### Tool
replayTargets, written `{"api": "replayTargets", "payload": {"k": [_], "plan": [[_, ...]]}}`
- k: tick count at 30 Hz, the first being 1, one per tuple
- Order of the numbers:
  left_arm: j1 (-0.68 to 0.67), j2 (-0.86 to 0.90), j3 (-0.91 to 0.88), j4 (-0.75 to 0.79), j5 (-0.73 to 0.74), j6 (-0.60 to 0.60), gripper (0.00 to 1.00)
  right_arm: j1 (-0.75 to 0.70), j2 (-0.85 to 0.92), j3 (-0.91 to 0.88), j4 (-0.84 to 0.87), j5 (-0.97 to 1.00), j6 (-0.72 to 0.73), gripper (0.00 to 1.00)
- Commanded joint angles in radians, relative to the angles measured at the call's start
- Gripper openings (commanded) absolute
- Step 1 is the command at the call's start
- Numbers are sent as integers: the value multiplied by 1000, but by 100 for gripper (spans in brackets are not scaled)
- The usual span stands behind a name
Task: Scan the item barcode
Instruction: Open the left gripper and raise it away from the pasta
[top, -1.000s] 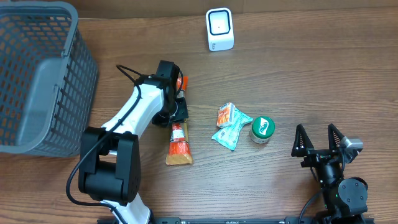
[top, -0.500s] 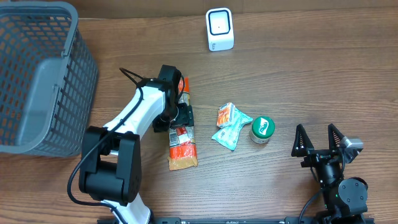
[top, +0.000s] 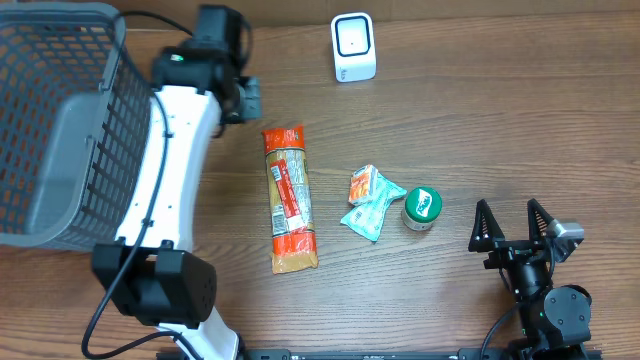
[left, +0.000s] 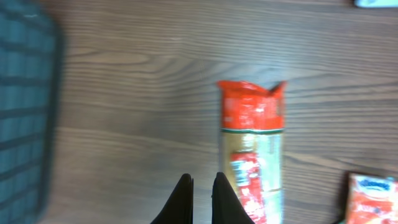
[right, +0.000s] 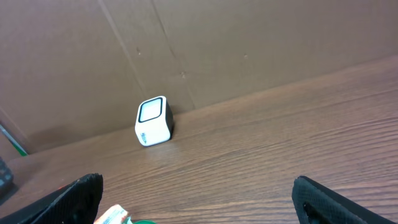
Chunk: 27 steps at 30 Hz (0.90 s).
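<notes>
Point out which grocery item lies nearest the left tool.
The long orange packet; the crumpled snack packets and green-lidded jar lie farther from the left tool.

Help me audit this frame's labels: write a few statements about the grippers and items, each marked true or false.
1. The left gripper is shut and empty. True.
2. The long orange packet lies inside the basket. False: it lies on the table, outside the basket.
3. The right gripper is open and holds nothing. True.
4. In the overhead view, the green-lidded jar stands left of the long orange packet. False: it stands to its right, beside the small snack packets.
</notes>
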Motion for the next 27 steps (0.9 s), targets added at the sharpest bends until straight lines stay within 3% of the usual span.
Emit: {"api": "replayTargets", "payload": {"k": [1, 5, 9, 16, 18, 19, 20, 27], "plan": [[66, -26, 40, -36, -43, 64, 4, -1, -10, -11, 5, 2, -4, 100], [154, -26, 37, -56, -21, 84, 4, -1, -10, -11, 5, 2, -4, 100], [216, -26, 37, -104, 114, 151, 4, -1, -10, -11, 5, 2, -4, 100], [236, -26, 37, -187, 171, 163, 5, -1, -10, -11, 5, 2, -4, 100], [235, -26, 37, -193, 169, 163, 18, -1, -10, -11, 5, 2, -4, 100], [235, -26, 37, -193, 168, 163, 55, -1, -10, -11, 5, 2, -4, 100], [235, -26, 37, -193, 167, 163, 100, -1, -10, -11, 5, 2, -4, 100], [235, -26, 37, -193, 168, 163, 100, -1, -10, -11, 5, 2, -4, 100]]}}
